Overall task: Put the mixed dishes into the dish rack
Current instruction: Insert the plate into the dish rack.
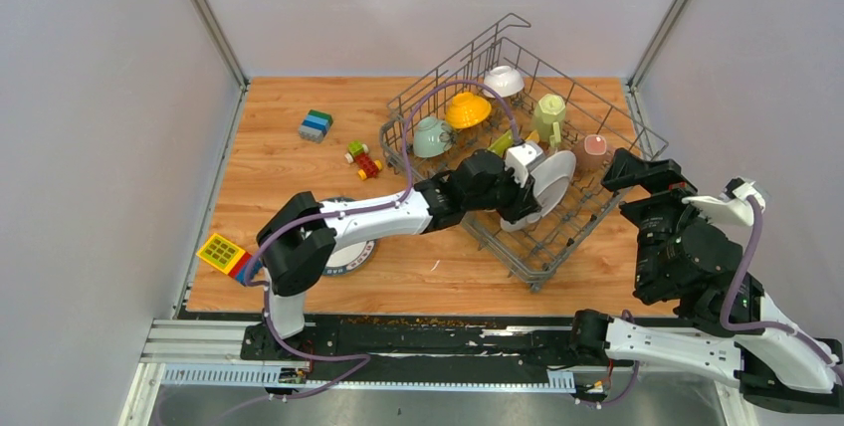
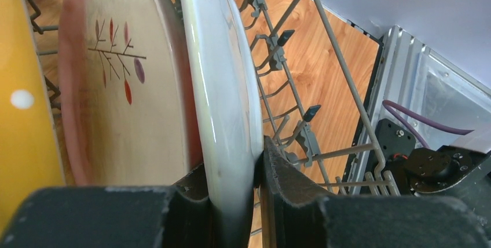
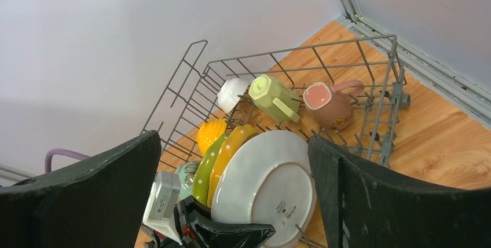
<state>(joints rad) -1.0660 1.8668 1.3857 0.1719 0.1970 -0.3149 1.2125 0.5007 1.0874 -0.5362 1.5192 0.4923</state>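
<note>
Squarely within narrow grip of left end effector [image 2: 234,185]: grey plate [image 2: 223,86], upright inside dish rack [image 1: 579,222].

No legible text, grey plate [image 3: 263,181] backstamp [image 3: 285,208] unreadable

The large grey wire dish rack [image 1: 567,229] stands on the far right part of the wooden table [image 1: 299,197]. In its near half the round grey-white ceramic plate [image 1: 552,182] stands on edge. Just left of it stand the pink ceramic plate [image 2: 121,86], the yellow dotted plate [image 3: 231,149] and the lime-green plate [image 3: 205,172]. Behind them, left to right, are the teal mug [image 1: 430,135], yellow bowl [image 1: 467,109], white bowl [image 1: 504,80], pale-green mug [image 1: 549,117] and pink mug [image 1: 595,150].
</note>
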